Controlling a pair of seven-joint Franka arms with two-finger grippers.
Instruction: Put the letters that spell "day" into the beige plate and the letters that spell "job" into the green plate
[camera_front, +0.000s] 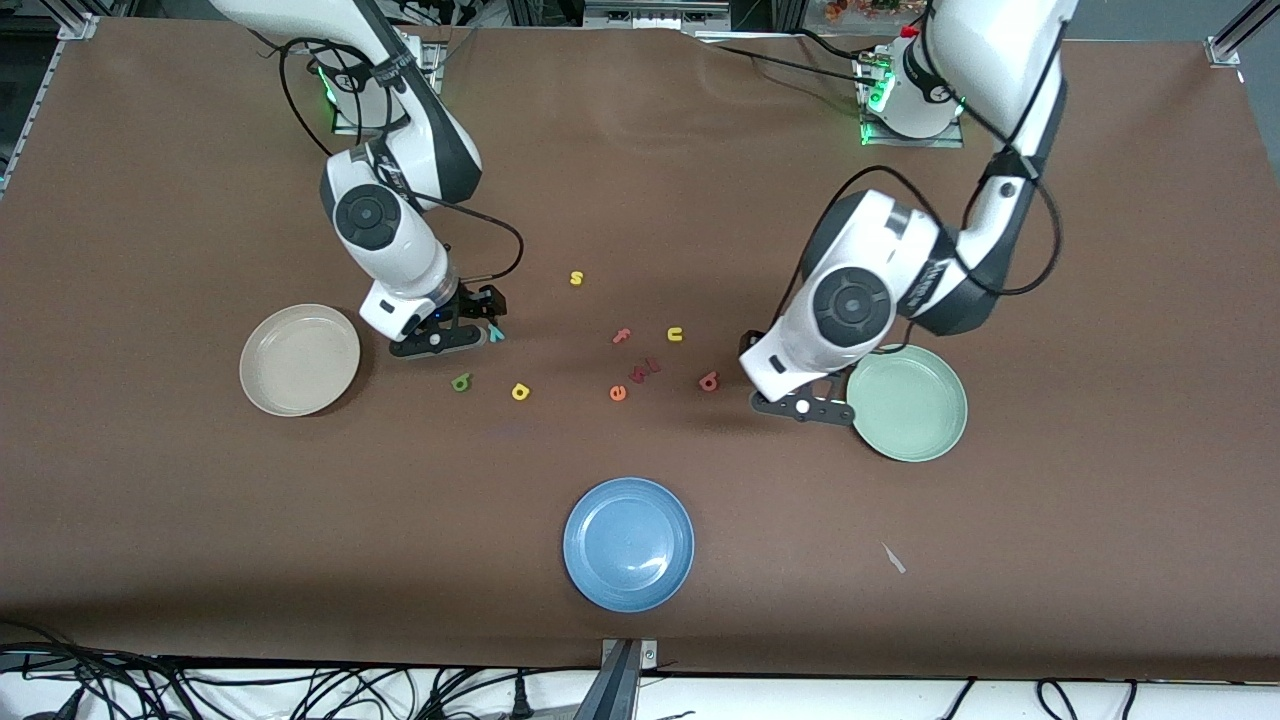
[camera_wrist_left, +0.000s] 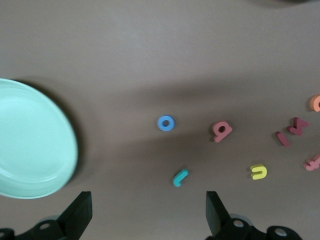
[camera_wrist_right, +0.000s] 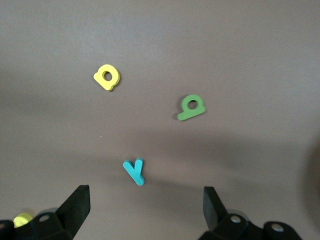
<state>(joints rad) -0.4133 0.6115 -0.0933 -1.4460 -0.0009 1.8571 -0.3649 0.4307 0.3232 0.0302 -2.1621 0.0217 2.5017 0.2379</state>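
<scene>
Right gripper (camera_wrist_right: 142, 207) open over teal y (camera_wrist_right: 134, 171), left gripper (camera_wrist_left: 149, 212) open, j (camera_wrist_left: 180, 177) arm-hidden in front view

Both arms reach down from their bases and bend low over the bench (camera_front: 200, 550). The right end effector (camera_wrist_right: 145, 212) hangs just above the bench with its two black fingers (camera_wrist_right: 75, 205) spread wide apart and nothing between them. The left end effector (camera_wrist_left: 150, 215) hangs low over the bench too, fingers (camera_wrist_left: 215, 210) wide apart, holding nothing.
</scene>
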